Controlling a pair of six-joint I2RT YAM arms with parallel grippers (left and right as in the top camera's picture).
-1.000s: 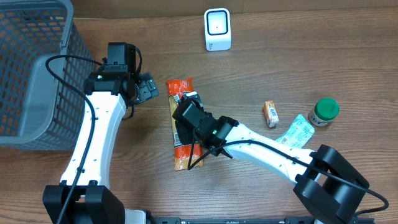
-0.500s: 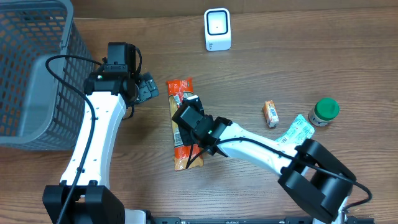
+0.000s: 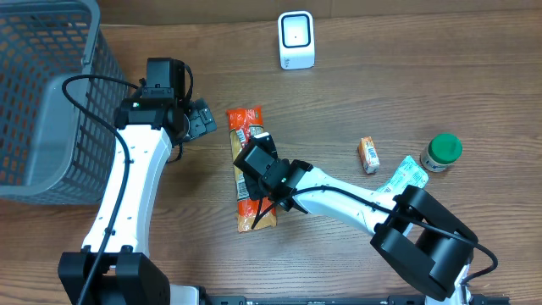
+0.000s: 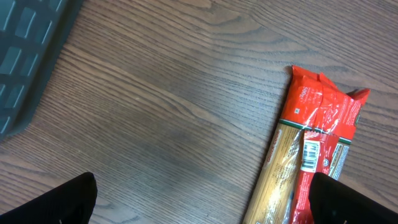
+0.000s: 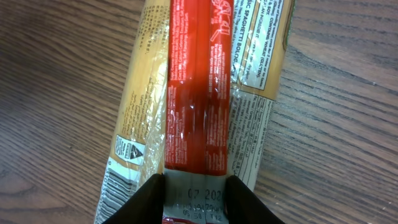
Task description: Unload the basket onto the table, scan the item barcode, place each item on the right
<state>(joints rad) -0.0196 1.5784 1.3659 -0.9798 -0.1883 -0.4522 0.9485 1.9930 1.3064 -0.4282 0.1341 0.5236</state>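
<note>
Straddling a red packet on the spaghetti pack (image 5: 199, 106) — right gripper (image 5: 196, 185)

White-shelled arms (image 3: 127, 182) with black joints — a thin black cable (image 3: 93, 78), apparently loose, loops alongside.

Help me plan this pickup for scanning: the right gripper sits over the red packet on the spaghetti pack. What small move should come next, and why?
Probably close the right gripper fully on the red packet before lifting. Its fingers straddle the red packet, the spaghetti pack under it lies flat on the table, and the scanner stands at the far edge.
</note>
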